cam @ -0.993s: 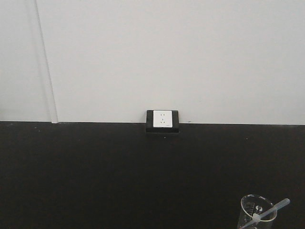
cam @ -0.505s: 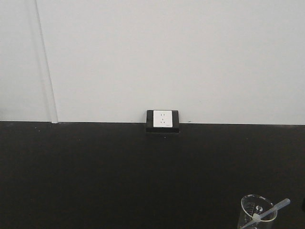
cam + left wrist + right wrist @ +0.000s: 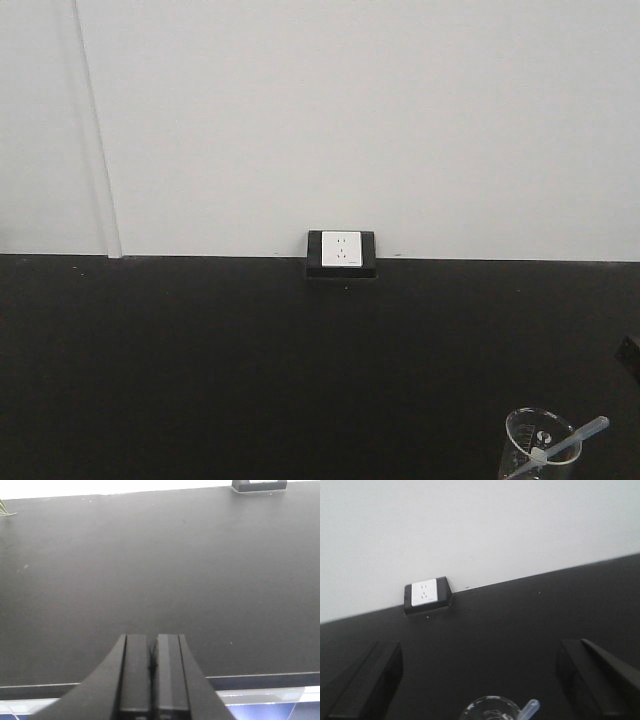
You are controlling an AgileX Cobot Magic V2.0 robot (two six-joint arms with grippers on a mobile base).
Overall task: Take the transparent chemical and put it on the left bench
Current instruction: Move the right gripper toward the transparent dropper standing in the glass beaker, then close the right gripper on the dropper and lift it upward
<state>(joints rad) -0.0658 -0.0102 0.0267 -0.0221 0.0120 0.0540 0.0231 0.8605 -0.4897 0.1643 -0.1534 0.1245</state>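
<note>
The transparent chemical [image 3: 586, 432], a slim translucent pipette, stands slanted in a clear glass beaker [image 3: 528, 440] at the near right of the black counter [image 3: 200, 360]. It leans on the beaker's rim and its bulb end pokes out up and to the right. Nothing is touching it.

In the right wrist view, the right gripper [image 3: 481, 652] hangs over the counter with its two dark fingers [image 3: 367, 680] spread wide and nothing between them. The beaker's rim [image 3: 487, 706] and the pipette's bulb [image 3: 530, 707] show at the bottom edge, between the fingers and lower in the picture (only the very top of each is in view).

The left gripper [image 3: 154, 641] has its fingers pressed flat together, with no gap to speak of and nothing pinched. It sits above the counter's near edge, well away from the beaker.

A white socket in a black housing [image 3: 341, 252] sits where the counter meets the white wall [image 3: 350, 110]. In the front view a small dark shape [image 3: 630, 355] juts in at the right edge. It may be part of the right arm, but too little shows to tell.
</note>
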